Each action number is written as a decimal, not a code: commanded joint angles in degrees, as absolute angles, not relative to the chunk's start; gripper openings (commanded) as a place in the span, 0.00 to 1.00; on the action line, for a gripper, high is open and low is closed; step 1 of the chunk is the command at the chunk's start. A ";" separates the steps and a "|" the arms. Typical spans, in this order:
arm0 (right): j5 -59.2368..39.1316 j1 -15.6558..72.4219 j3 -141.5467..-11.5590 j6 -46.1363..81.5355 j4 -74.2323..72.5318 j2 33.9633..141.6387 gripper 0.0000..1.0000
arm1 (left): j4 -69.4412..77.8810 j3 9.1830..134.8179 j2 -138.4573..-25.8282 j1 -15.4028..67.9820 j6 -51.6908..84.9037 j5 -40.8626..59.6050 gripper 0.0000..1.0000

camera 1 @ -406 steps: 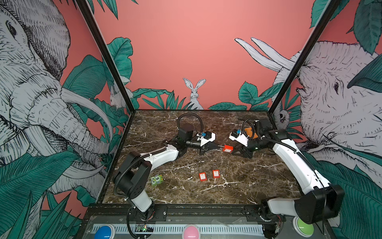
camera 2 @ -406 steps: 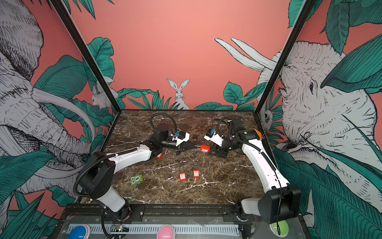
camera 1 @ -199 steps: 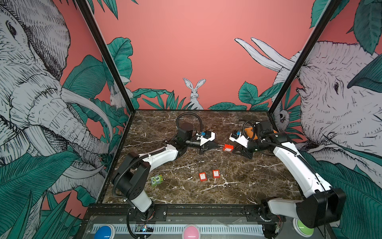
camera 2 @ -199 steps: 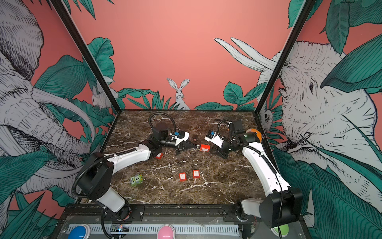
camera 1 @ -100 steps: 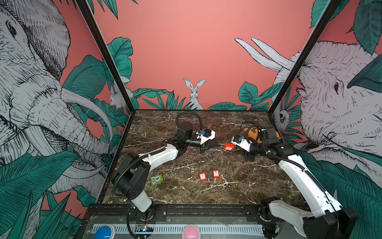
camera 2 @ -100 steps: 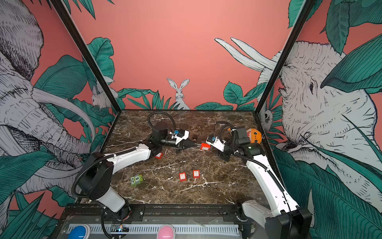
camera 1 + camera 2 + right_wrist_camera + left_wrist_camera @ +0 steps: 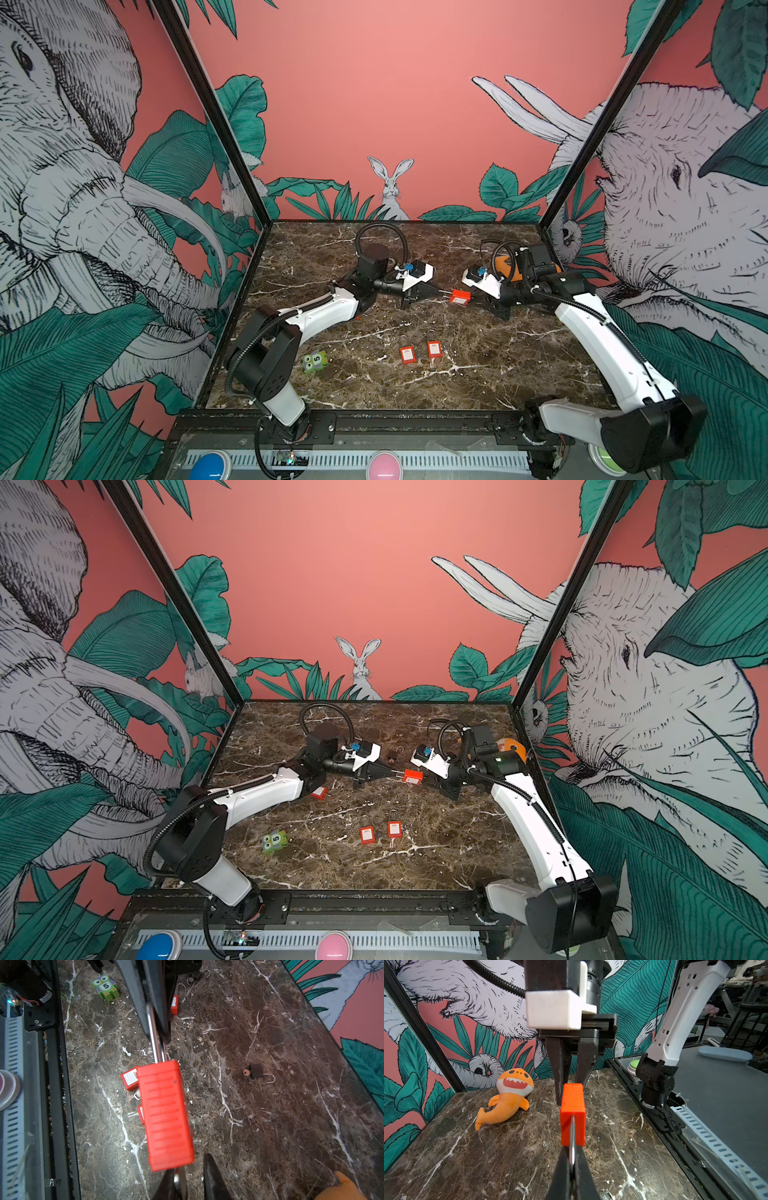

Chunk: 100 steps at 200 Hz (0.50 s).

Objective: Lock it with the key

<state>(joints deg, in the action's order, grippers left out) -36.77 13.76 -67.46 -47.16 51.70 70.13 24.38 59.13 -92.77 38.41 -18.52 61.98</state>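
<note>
Relative to the earlier frames, the right arm (image 7: 590, 324) is shifting its elbow. Left tool (image 7: 438, 292), pressed together, is pinching the shackle (image 7: 154, 1030), holding the red padlock (image 7: 459, 296) clear above the surface (image 7: 478, 374), between both tools. Right tool (image 7: 477, 300) is meeting the lock's keyed end; whether its tips are pinching a key cannot be told. Locking is apparently still pending.

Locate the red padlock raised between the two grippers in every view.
Top view: red padlock just below picture centre.
Top view: same place.
Left wrist: middle of picture, seen end-on.
Right wrist: middle of picture, seen lengthwise.
Shared landmark: orange shark plush, in all four.
</note>
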 commanded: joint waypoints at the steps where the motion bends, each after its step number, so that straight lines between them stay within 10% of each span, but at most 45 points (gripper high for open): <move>1: -39.56 13.57 -68.92 -49.04 54.47 70.64 0.17 | 23.75 60.48 -90.88 38.27 -19.95 63.56 0.00; 100: -39.08 13.54 -66.90 -53.82 56.43 68.89 0.00 | 18.57 59.98 -89.52 37.67 -24.46 62.89 0.00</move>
<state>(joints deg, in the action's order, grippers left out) -38.13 13.82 -67.46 -51.86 55.88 70.57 20.64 59.13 -92.58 38.39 -22.79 61.95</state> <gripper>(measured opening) 0.048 0.060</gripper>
